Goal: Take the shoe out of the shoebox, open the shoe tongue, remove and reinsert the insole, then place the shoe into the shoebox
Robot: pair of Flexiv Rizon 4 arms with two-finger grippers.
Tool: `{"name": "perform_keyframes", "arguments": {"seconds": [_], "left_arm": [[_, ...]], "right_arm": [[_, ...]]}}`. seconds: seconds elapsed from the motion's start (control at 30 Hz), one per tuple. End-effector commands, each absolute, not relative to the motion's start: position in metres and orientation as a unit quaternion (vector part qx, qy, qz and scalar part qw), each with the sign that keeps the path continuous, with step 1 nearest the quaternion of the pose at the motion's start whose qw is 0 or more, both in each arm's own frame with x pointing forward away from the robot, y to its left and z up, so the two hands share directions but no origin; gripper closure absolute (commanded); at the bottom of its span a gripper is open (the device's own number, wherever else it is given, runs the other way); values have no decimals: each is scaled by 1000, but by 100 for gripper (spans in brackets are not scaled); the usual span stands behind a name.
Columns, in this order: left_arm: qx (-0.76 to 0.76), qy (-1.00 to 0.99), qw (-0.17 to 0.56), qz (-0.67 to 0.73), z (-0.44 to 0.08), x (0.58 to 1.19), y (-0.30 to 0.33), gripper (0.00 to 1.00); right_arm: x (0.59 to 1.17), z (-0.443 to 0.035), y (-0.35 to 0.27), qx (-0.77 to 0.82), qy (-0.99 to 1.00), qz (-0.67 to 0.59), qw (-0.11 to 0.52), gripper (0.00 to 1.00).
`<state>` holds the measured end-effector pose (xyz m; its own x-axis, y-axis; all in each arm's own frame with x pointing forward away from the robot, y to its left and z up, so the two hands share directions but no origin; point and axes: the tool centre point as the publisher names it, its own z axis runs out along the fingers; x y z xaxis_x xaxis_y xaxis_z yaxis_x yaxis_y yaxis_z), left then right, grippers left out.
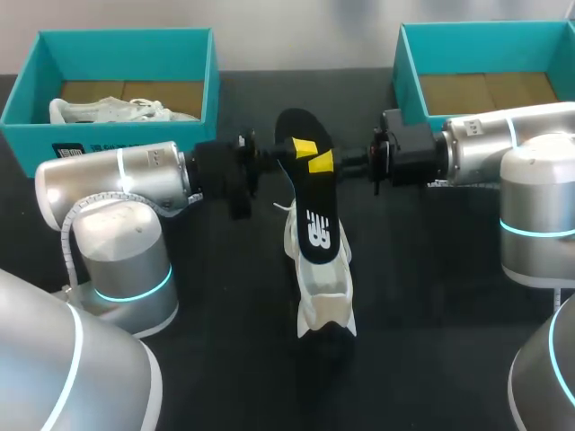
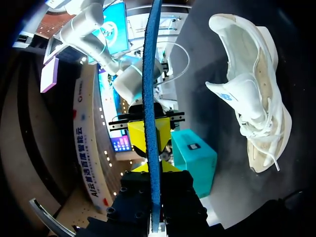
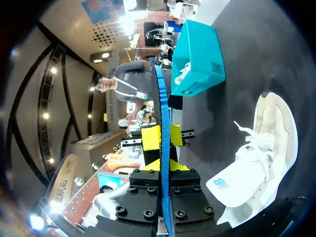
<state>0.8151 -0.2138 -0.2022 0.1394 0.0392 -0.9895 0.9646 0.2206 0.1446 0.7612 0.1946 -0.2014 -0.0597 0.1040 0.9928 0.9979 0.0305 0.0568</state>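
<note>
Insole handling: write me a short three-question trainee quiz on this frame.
1. True or false: the insole is seated inside the white shoe.
2. How many tools are shut on the insole? A none, B one, C two.
3. Fill in: the left teal shoebox holds a spare ____.
Key: 1 false, it is held outside the white shoe; 2 C, the left tool and the right tool; 3 shoe, the spare shoe.

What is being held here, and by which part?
The black insole: left gripper and right gripper each pinch it near its far end, from opposite sides.
</note>
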Motion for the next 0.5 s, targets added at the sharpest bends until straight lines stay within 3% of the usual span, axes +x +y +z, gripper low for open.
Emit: {"name": "perform_keyframes", "arguments": {"seconds": [0.03, 0.07, 0.5], "left_arm": [[481, 520, 584, -397, -203, 814, -215, 100], [481, 520, 584, -397, -203, 814, -214, 100], [468, 545, 550, -426, -201, 805, -189, 100]], "right_arm": [[761, -200, 195, -496, -559, -478, 461, 51], [761, -199, 194, -493, -561, -481, 460, 0], [751, -194, 154, -438, -649, -458, 422, 0]]}}
